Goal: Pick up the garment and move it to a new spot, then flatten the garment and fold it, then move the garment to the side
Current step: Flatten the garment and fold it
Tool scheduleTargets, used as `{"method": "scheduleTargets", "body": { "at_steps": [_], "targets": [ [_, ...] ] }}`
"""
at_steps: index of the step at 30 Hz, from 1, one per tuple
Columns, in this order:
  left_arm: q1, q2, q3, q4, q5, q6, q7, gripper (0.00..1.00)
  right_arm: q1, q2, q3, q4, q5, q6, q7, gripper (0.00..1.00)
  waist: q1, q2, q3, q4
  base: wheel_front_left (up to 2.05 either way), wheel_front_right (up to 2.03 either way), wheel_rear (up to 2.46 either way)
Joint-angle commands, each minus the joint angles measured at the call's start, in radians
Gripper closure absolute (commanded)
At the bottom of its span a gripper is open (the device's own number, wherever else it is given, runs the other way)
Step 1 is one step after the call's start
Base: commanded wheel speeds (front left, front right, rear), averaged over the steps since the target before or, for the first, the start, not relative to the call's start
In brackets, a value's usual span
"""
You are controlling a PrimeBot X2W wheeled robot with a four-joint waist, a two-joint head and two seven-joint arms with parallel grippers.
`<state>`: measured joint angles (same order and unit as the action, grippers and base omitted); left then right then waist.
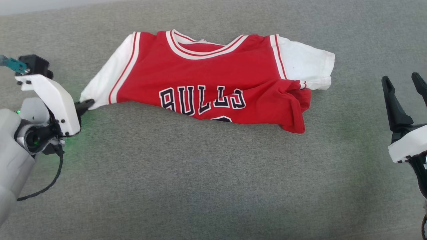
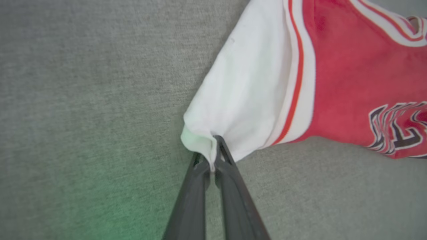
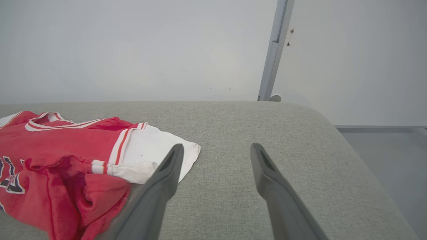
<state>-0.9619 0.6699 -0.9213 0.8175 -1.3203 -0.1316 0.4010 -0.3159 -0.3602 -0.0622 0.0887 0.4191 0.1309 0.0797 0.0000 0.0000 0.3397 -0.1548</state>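
Lying across the upper middle of the head view: a red jersey-style garment (image 1: pixel 206 83) with white short sleeves, red-and-white striped trim and a black, white-edged "BULLS" print, spread on a grey woven fabric surface (image 1: pixel 200 186). Collar toward 12 o'clock. The lower hem is bunched and turned under at the shirt's 4 o'clock corner. Left gripper (image 1: pixel 87 105), white housing with dark fingers, sits at 9 o'clock, tips touching the end of the nearer white sleeve. Right gripper (image 1: pixel 402 78) is at 3 o'clock, dark fingers spread wide with nothing between them, well apart from the garment.

Left wrist view: the left gripper (image 2: pixel 215 150) has its two fingers pressed together, a pinch of white sleeve cloth clamped between the tips. The sleeve fans out toward 1 o'clock; red body and part of the print at 3 o'clock. Green glow (image 2: pixel 110 213) on the grey surface at 7 o'clock.

Right wrist view: the right gripper (image 3: pixel 217 150) holds its fingers wide apart, empty, over the grey surface. Garment (image 3: pixel 66 146) at 9 o'clock, its other white sleeve partly behind the left-hand finger. Pale wall (image 3: pixel 133 50) at 12 o'clock, grey metal post (image 3: pixel 272 56) at 1 o'clock.
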Motion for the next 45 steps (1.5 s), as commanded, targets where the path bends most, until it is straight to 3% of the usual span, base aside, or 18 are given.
{"method": "scheduleTargets", "body": {
  "at_steps": [1,3,4,6,9,12,16,22,25,31,33,37,45],
  "targets": [
    [0.017,0.007,-0.008,-0.007,-0.001,0.003,0.002,1.0,0.014,-0.001,0.004,-0.006,-0.009,0.0,0.006,0.0,0.0,0.0,-0.007,0.008,0.0,0.0,0.0],
    [0.018,0.01,-0.009,-0.013,0.004,0.003,-0.019,1.0,0.012,0.0,0.01,-0.008,-0.009,0.0,0.012,0.0,0.0,0.0,-0.012,0.014,0.0,0.0,0.0],
    [0.02,0.006,-0.009,-0.017,0.007,0.003,-0.034,0.84,0.011,-0.002,0.014,-0.007,-0.01,0.0,0.016,0.0,0.0,0.0,-0.016,0.018,0.0,0.0,0.0],
    [0.027,-0.002,-0.005,-0.012,0.01,0.003,-0.067,0.0,0.007,-0.006,0.022,-0.005,-0.013,0.0,0.019,0.0,0.0,0.0,-0.025,0.023,0.0,0.0,0.0],
    [0.037,-0.01,-0.008,-0.011,0.011,0.003,-0.095,0.0,0.001,-0.014,0.04,-0.002,-0.017,0.0,0.026,0.0,0.0,0.0,-0.038,0.027,0.0,0.0,0.0],
    [0.054,-0.002,-0.002,-0.015,0.03,0.003,-0.188,0.0,-0.013,-0.031,0.083,0.004,-0.022,0.0,0.043,0.0,0.0,0.0,-0.053,0.033,0.0,0.0,0.0],
    [0.122,-0.013,0.006,-0.048,0.079,0.006,-0.417,0.0,-0.047,-0.099,0.175,0.028,-0.017,0.0,0.091,0.0,0.0,0.0,-0.066,0.067,0.0,0.0,0.0],
    [0.232,-0.08,0.033,-0.128,0.137,0.072,-0.647,0.0,-0.126,-0.214,0.284,0.073,0.037,0.0,0.163,0.0,0.0,0.0,-0.054,0.134,0.0,0.0,0.0],
    [0.277,-0.113,0.075,-0.207,0.231,0.147,-0.666,0.0,-0.174,-0.292,0.348,0.109,0.084,0.0,0.218,0.0,0.0,0.0,-0.039,0.176,0.0,0.0,0.0],
    [0.461,-0.183,0.287,-0.452,0.527,0.301,-0.667,0.0,-0.306,-0.414,0.451,0.184,0.191,0.0,0.31,0.0,0.0,0.0,0.007,0.256,0.0,0.0,0.0],
    [0.515,-0.226,0.34,-0.526,0.602,0.33,-0.667,0.0,-0.347,-0.449,0.487,0.214,0.219,0.0,0.328,0.0,0.0,0.0,0.022,0.283,0.0,0.0,0.0],
    [0.616,-0.276,0.426,-0.638,0.742,0.354,-0.667,0.0,-0.435,-0.503,0.573,0.258,0.281,0.0,0.378,0.0,0.0,0.0,0.051,0.331,0.0,0.0,0.0],
    [0.708,-0.36,0.545,-0.756,0.887,0.303,-0.667,0.0,-0.595,-0.607,0.743,0.285,0.402,0.0,0.483,0.0,0.0,0.0,0.137,0.391,0.0,0.0,0.0]
  ]
}}
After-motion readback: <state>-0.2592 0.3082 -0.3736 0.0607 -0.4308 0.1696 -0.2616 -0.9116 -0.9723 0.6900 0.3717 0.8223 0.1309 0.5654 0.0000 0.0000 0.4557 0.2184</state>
